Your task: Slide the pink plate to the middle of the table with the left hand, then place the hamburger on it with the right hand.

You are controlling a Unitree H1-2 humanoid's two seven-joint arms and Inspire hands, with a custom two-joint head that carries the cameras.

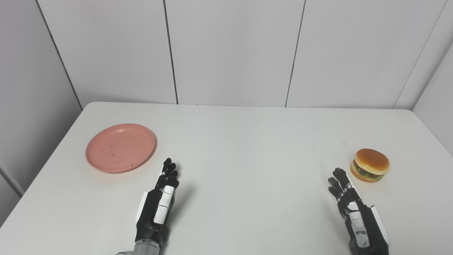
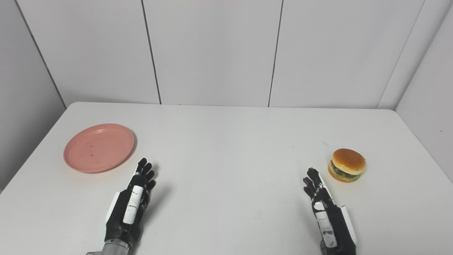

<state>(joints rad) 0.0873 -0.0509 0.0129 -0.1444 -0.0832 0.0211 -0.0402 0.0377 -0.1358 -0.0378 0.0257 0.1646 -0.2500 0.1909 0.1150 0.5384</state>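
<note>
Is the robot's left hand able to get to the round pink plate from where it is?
Probably yes. The left hand is open, holds nothing, and sits just near-right of the round pink plate. Only bare white table lies between them, so nothing blocks it.

You see a white bench (image 1: pixel 247 141) carrying a pink plate (image 1: pixel 120 147) on its left side and a hamburger (image 1: pixel 370 165) well apart at its right.
</note>
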